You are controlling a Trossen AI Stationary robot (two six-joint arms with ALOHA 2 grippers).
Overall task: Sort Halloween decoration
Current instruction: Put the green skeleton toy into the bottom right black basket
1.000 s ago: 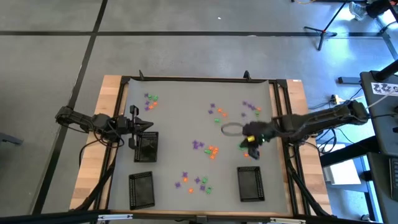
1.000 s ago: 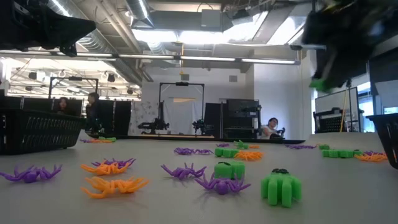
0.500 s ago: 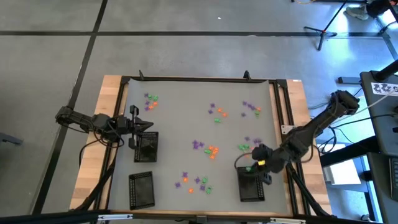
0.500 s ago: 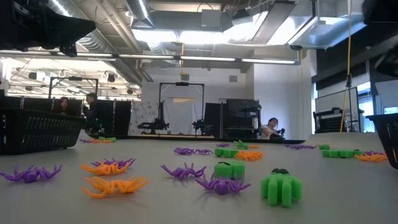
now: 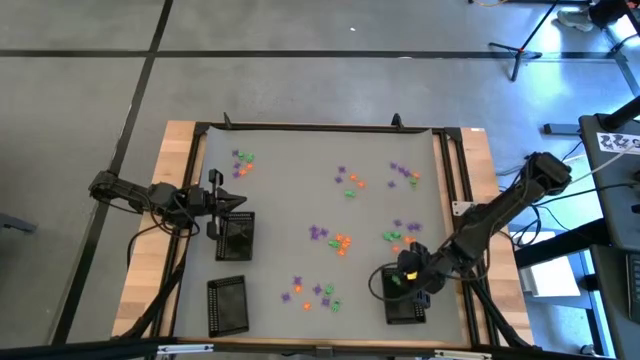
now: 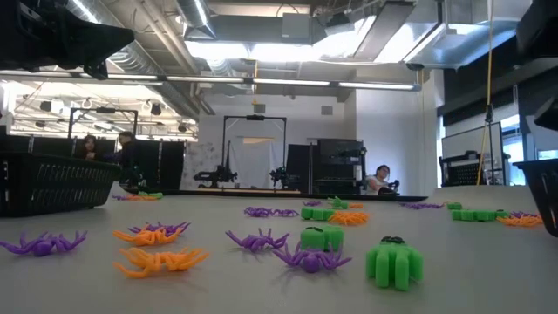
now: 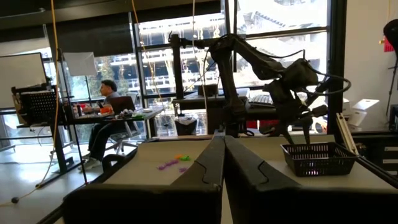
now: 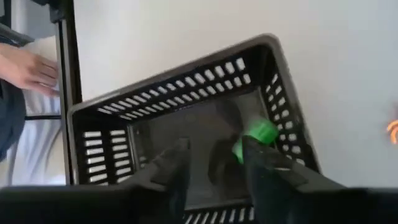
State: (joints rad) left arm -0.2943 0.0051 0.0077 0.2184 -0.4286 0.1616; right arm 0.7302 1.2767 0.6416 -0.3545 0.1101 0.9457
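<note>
Left arm: stretched across the table's left edge, with the left gripper [image 5: 218, 199] just beside the upper left tray [image 5: 235, 237]; its two fingers [image 7: 214, 168] are pressed flat together, holding nothing.
Left trays: two black mesh trays sit on the left side, the upper left one and a lower left tray [image 5: 227, 304] near the front edge.
Table [image 5: 300, 170]: a grey mat framed in pale wood.
Trinkets, far left: a small cluster [image 5: 242, 163] of orange, purple and green pieces lies near the back left corner.
Trinkets, middle: one group [image 5: 350, 182] lies toward the back, another group [image 5: 331, 238] at the centre, and a third group [image 5: 312, 292] near the front edge.
Low view: purple and orange spiders [image 6: 159, 259] and a chunky green piece [image 6: 394, 262] rest on the mat.
Trinkets, right: a scatter [image 5: 404, 172] toward the back and a nearer scatter [image 5: 400, 235] just behind the right gripper.
Right gripper [image 5: 407, 281]: over the right tray [image 5: 404, 297], jaws parted with a clear gap between them.
Green trinket [image 8: 255, 136]: inside the right tray, beside one right finger [image 8: 268, 171]; whether it touches the finger or the tray floor cannot be told.
Room: a person's hand [image 8: 25, 68] shows beyond the table edge.
</note>
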